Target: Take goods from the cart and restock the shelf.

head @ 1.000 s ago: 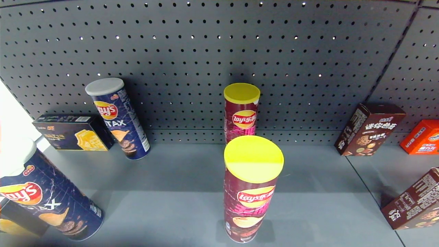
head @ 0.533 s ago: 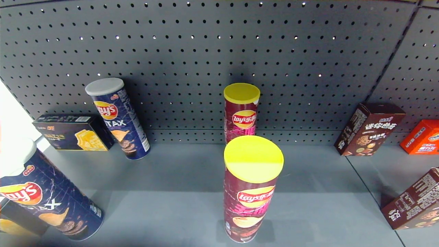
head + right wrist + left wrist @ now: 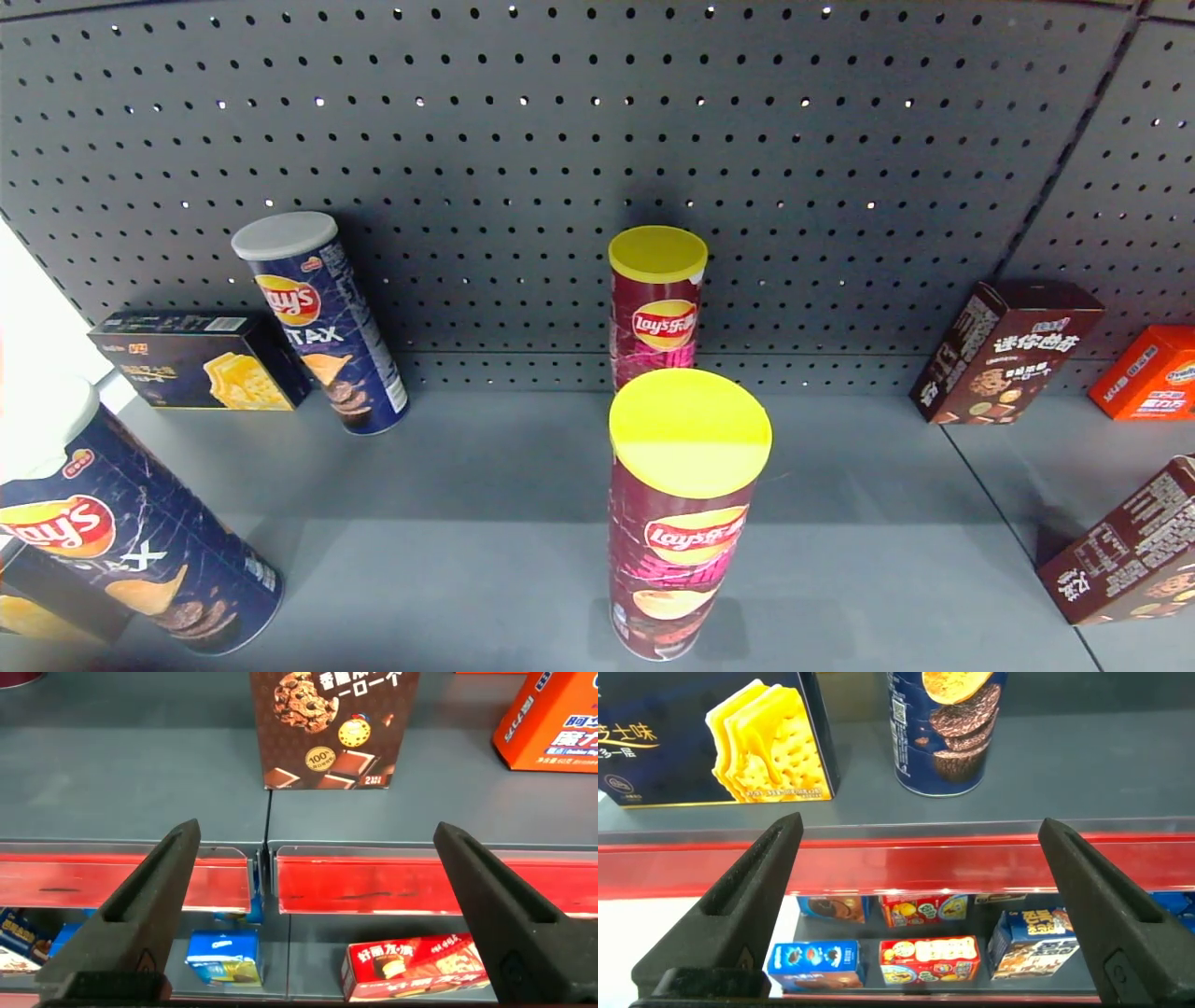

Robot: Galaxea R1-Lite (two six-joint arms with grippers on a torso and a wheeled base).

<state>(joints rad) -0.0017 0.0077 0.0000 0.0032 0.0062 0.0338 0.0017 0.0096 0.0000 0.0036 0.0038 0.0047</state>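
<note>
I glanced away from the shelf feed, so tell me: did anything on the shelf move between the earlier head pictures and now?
Nothing visibly changed. The front maroon chip can with a yellow lid and the rear maroon chip can behind it, the dark blue chip can with a grey lid and the brown cardboard box all kept their places on the grey metal shelf.

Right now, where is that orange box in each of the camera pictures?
Head view: orange box at the far right edge, at the back.
Left wrist view: not in it.
Right wrist view: orange box far back, cut by the picture's edge.
Shared landmark: the brown cookie box beside it.
</note>
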